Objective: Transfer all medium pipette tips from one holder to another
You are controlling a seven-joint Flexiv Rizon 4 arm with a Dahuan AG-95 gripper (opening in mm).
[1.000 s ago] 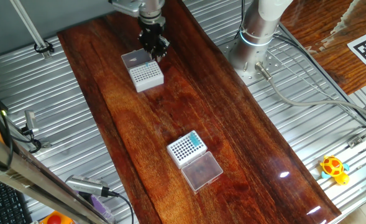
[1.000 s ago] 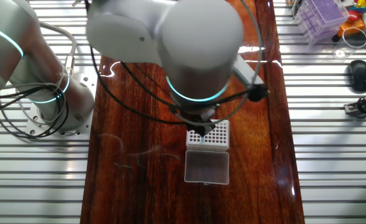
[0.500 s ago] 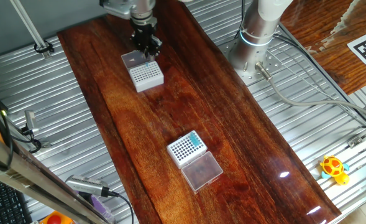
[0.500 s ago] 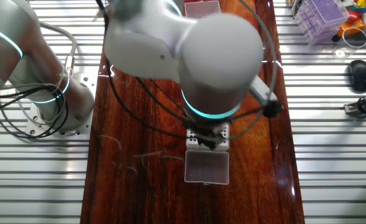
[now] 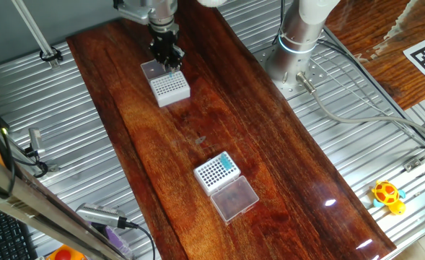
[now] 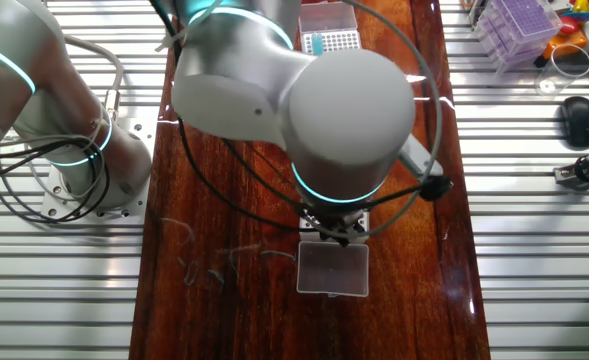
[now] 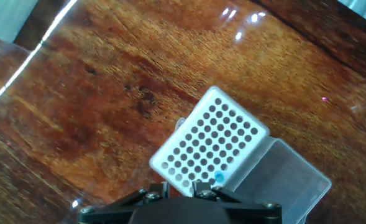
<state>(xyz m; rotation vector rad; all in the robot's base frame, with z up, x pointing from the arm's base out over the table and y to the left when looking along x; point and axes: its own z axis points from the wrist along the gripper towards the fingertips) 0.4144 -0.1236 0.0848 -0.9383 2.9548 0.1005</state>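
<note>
Two white racks on desk (image 5: pixel 198 130); near rack (image 5: pixel 216 172) holds a cluster of teal tips (image 5: pixel 228 165); far rack (image 5: pixel 169 87) holds one teal tip (image 7: pixel 219 178), under fingers (image 5: pixel 168 63); grip state unclear.

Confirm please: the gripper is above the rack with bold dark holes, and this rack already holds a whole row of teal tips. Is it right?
Not quite. The gripper is above that rack, but the hand view shows only one teal tip in it, at the edge nearest the fingers; the other holes look empty.
</note>
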